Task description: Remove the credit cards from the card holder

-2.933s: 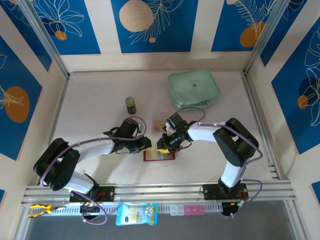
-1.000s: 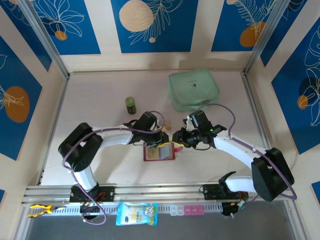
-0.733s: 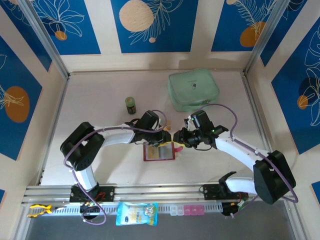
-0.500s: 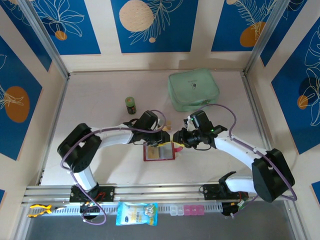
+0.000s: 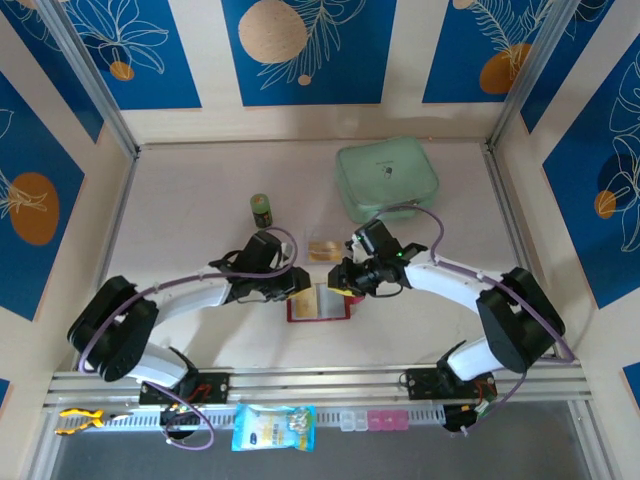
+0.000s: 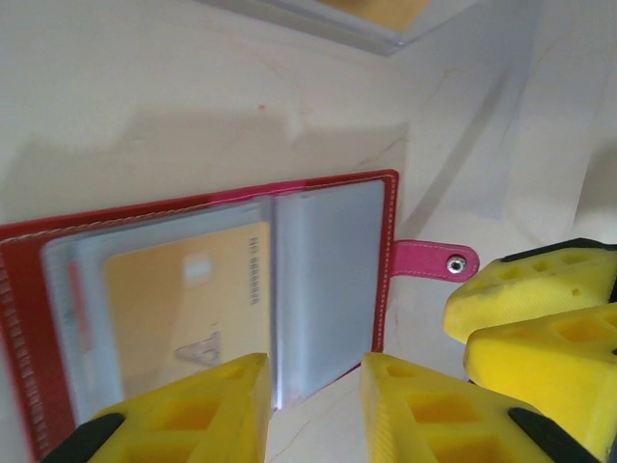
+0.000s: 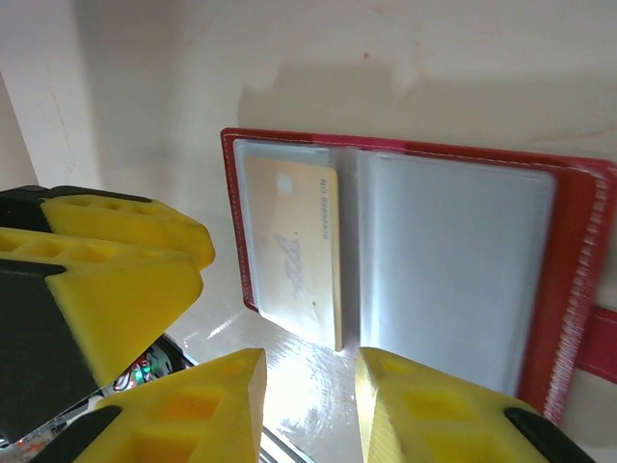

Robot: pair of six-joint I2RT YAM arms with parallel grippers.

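Note:
The red card holder [image 5: 318,304] lies open on the table between my two grippers. In the left wrist view a tan-gold credit card [image 6: 183,309] sits in the left clear sleeve of the card holder [image 6: 19,289]. The pink snap tab [image 6: 434,260] sticks out to the right. The same credit card [image 7: 299,251] shows in the right wrist view, its near end at the edge of the card holder [image 7: 578,241]. A second tan card [image 5: 322,251] lies in a clear case just behind the holder. My left gripper [image 5: 297,288] [image 6: 313,405] and right gripper [image 5: 345,285] [image 7: 308,405] are both open and hold nothing.
A mint-green pouch [image 5: 387,180] lies at the back right. A small green bottle [image 5: 261,210] stands behind the left arm. A blue packet [image 5: 273,427] and small pink boxes [image 5: 380,420] lie by the front rail. Walls close in on three sides.
The left gripper has drawn back to the holder's left edge. The right gripper has come in at the holder's right edge. The tan card in the clear case behind the holder is now uncovered.

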